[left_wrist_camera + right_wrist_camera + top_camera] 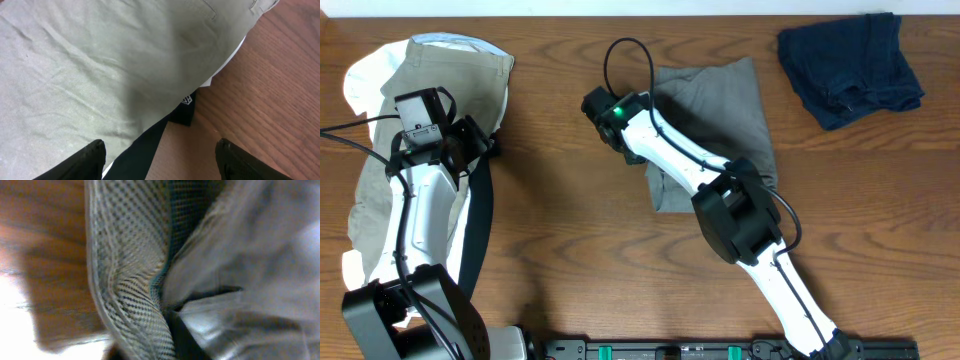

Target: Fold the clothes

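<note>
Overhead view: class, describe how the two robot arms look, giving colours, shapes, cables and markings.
Both arms have smooth white link shells joined by chunky black joints. The left arm carries a grey box-shaped camera with a small label, and thin black cables run from it. The right arm shows a green light near its wrist, with a black cable looping above.

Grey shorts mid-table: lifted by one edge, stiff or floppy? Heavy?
Likely floppy: the grey shorts lie flat with soft creases, and the waistband lining bunches up by the right gripper. Probably light: the fabric looks thin. Lifted by one edge it should drape and drag, not slide whole.
</note>
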